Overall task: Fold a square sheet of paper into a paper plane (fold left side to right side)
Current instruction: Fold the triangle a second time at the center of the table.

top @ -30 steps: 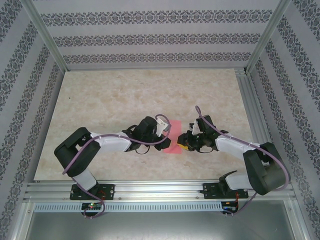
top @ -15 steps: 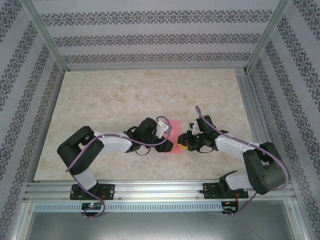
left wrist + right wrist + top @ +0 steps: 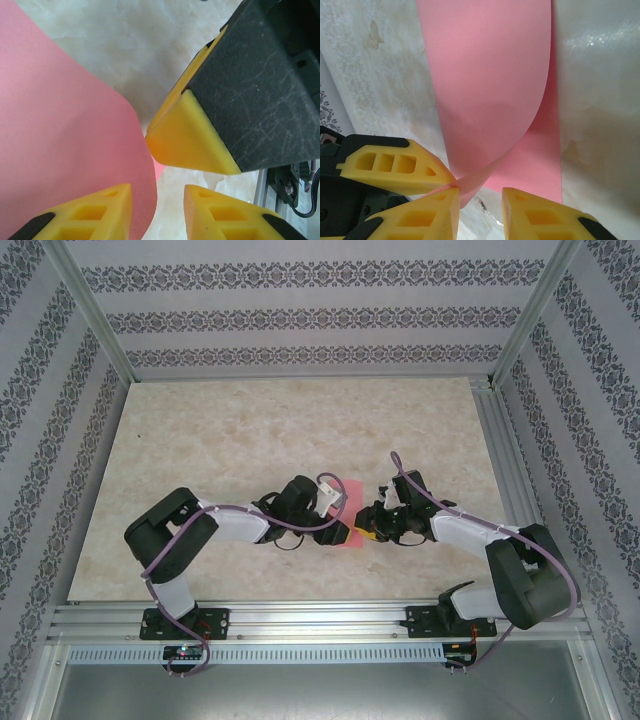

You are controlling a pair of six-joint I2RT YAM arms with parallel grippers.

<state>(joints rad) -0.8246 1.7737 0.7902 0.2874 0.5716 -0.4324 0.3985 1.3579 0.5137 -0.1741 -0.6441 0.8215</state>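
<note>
Sheet: the square sheet of paper [image 3: 485, 75] has its left part lifted and rolled over toward its right part in a soft curve, with the rest lying flat.
Done: by my reading, the left-to-right fold is under way; the paper is bent over but no sharp crease shows.
Left to do: the edges must be brought together and the fold pressed flat, then come all the later folds; nothing yet looks like a plane.
Left end effector [image 3: 157, 200]: at the sheet's near left edge, fingers spread, with the paper's edge running down beside one of them.
Right end effector [image 3: 480, 200]: at the sheet's near right side, fingers spread, one tip touching the curled corner.
Table [image 3: 250, 430]: under the sheet, pale marbled.
Count: one sheet, two end effectors, one table.
</note>
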